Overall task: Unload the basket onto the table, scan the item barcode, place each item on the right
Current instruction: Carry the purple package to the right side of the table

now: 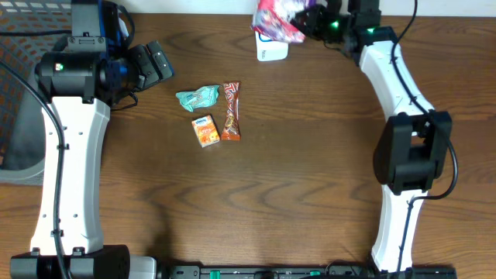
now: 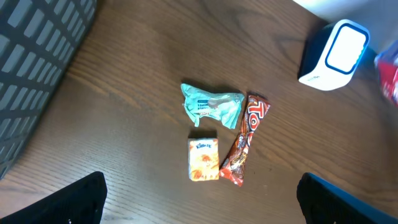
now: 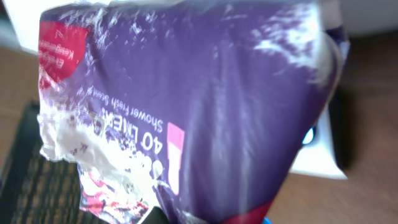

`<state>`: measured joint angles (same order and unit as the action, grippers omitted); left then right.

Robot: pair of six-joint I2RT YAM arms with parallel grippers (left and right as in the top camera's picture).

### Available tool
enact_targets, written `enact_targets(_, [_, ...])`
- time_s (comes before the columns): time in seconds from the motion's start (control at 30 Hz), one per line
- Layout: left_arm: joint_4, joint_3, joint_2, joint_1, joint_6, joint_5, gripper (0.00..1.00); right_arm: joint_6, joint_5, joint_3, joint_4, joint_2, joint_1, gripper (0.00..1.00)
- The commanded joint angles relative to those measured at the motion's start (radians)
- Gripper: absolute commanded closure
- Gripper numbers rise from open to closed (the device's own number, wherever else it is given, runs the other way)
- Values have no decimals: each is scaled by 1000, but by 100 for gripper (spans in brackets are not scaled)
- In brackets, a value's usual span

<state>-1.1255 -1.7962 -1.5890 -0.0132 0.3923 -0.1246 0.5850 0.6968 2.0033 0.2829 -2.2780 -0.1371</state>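
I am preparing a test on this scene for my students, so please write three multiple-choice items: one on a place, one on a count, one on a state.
1. Where is the purple package?
A. on the floor
B. held over the white scanner
C. inside a drawer

2. How many small items lie at the centre of the table?
A. one
B. five
C. three

3. How is the left gripper?
A. open and empty
B. shut on a bottle
C. shut on a cloth

Key: B, the right gripper is shut on it above the scanner; C, a teal wrapper, an orange Kleenex packet and a candy bar; A, its fingers stand wide apart with nothing between.
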Motion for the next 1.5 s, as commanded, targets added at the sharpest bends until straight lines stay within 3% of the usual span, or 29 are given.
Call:
enact_targets(0.0, [-3,0,-5,5,-6,6,2,110,-142,10,-29,-13,-54,99])
enact_targets(0.23, [-3,0,-5,5,-6,6,2,109,-214,10,-62,-60,-99,99])
enact_targets(0.43, [-3,0,-5,5,-6,6,2,-18,-203,13,-27,1,-35,99])
enact_targets(0.63, [-3,0,-5,5,-6,6,2,-21,-398,13,270,106,166,99])
enact_targets(0.83, [-3,0,-5,5,-6,6,2,-212,-471,11,521,116,411,99])
enact_targets(0.93, [-3,0,-5,5,-6,6,2,-168,-514,5,571,116,523,99])
enact_targets(1.13, [-3,0,-5,5,-6,6,2,159,-515,0,592,116,696,97])
enact_targets(1.2, [-3,0,-5,5,-6,6,2,198,-514,-1,585,116,729,81])
enact_targets(1.23, [-3,0,-5,5,-6,6,2,200,-511,-1,580,116,740,63])
enact_targets(1.27, [-3,0,-5,5,-6,6,2,200,-511,-1,578,116,747,37])
enact_targets(1.3, [-3,0,-5,5,-6,6,2,197,-499,-1,578,116,753,23])
enact_targets(1.47, [-3,0,-5,5,-6,6,2,68,-256,0,570,136,760,18])
